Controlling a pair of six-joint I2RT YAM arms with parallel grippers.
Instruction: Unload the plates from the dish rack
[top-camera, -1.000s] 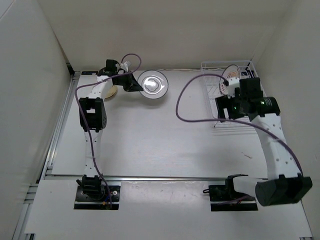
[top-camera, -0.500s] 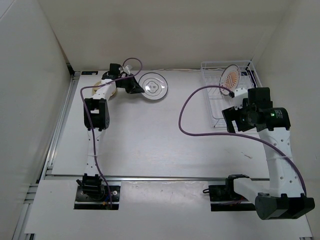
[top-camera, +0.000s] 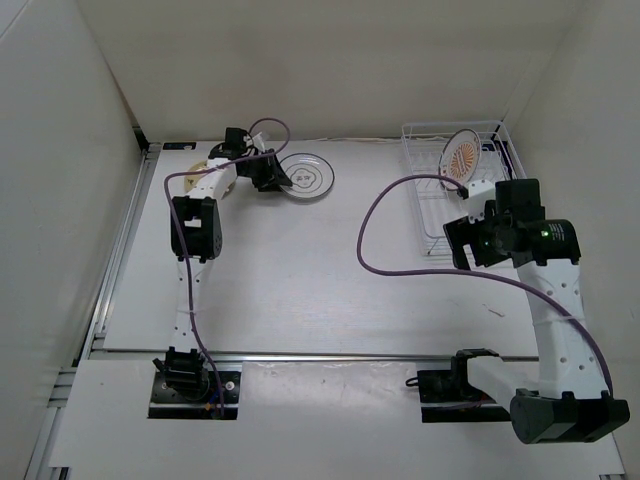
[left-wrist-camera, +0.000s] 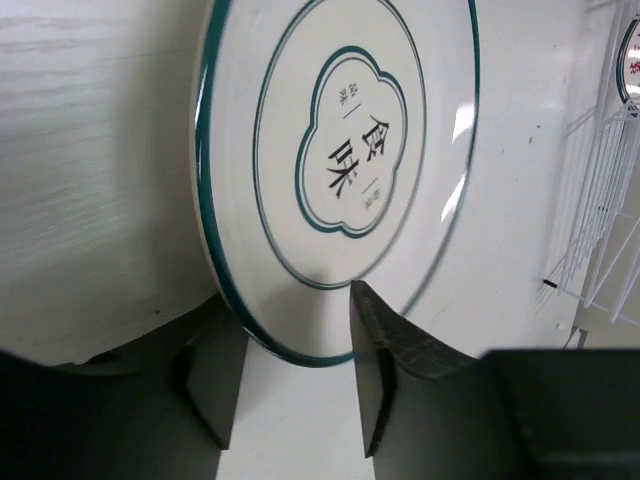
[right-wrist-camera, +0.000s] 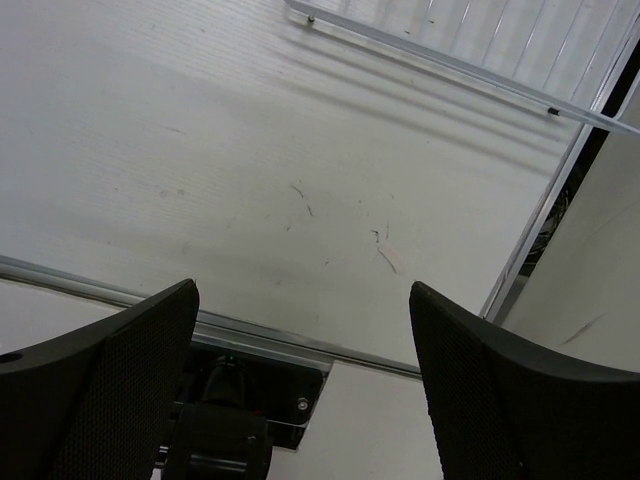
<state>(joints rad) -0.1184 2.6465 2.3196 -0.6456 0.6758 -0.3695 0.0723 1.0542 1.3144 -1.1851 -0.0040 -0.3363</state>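
Note:
The white plate with dark rings (top-camera: 306, 177) lies flat on the table at the back left. My left gripper (top-camera: 277, 174) is at its left rim. In the left wrist view the plate (left-wrist-camera: 340, 150) fills the upper middle of the frame. The left gripper (left-wrist-camera: 287, 300) is open and its jaws straddle the rim with a wide gap. The cream-tan plate (top-camera: 207, 168) lies behind the left arm, mostly hidden. The sunburst plate (top-camera: 460, 154) stands upright in the white wire dish rack (top-camera: 432, 215) at the back right. My right gripper (top-camera: 468, 240) hangs open and empty over the rack's near end, with bare table below it (right-wrist-camera: 300, 290).
The rack's wires (left-wrist-camera: 600, 200) show at the right edge of the left wrist view. A purple cable (top-camera: 375, 235) loops over the table left of the rack. The enclosure walls stand close behind and beside both plates. A metal rail (top-camera: 300, 356) runs along the near edge.
The ringed plate went from tilted in my left gripper to flat on the table. My right arm drew back from the sunburst plate toward the near side, leaving that plate in the rack.

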